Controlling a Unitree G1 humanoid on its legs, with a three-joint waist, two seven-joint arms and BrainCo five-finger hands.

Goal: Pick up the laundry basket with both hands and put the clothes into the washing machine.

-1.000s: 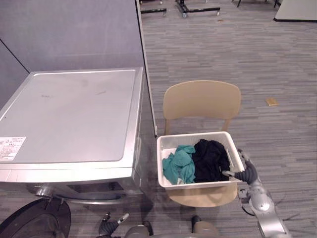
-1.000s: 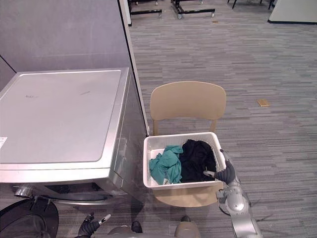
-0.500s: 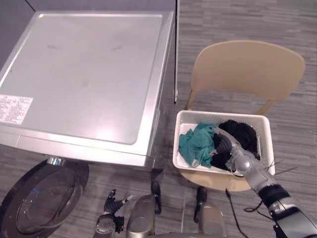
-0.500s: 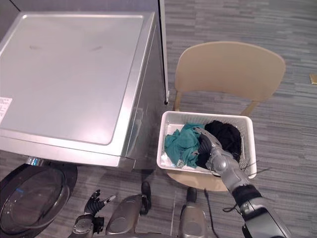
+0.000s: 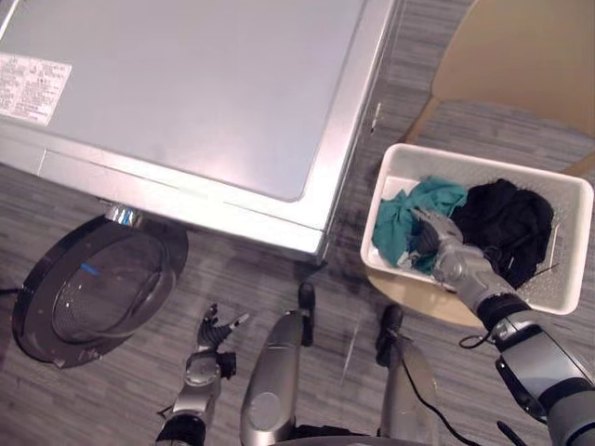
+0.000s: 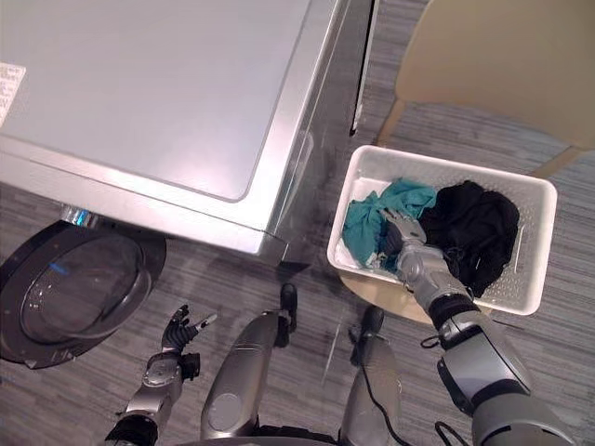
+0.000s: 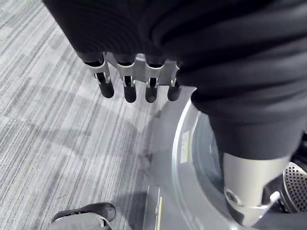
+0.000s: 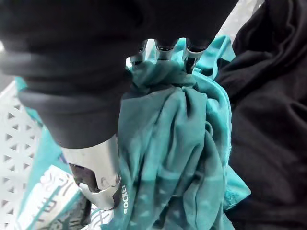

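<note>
A white laundry basket (image 5: 493,167) sits on a tan chair (image 5: 521,56) to the right of the silver washing machine (image 5: 204,93). In it lie a teal garment (image 5: 400,218) on the left and a black garment (image 5: 511,228) on the right. My right hand (image 5: 446,255) reaches into the basket from the front. In the right wrist view its fingers (image 8: 158,52) dig into the bunched teal garment (image 8: 182,143), with the thumb (image 8: 93,165) alongside. My left hand (image 5: 212,330) hangs low over the floor with relaxed fingers (image 7: 124,88), touching nothing.
The washer's round door (image 5: 98,288) stands swung open at the lower left, low over the grey carpet (image 5: 279,269). The same door (image 7: 192,158) lies just past my left hand in its wrist view. The washer's side stands close to the basket's left wall.
The camera has tipped down and toward the washer, so the whole scene has shifted. My right hand has gone from the basket's right rim into the basket and is starting to close on the teal garment.
</note>
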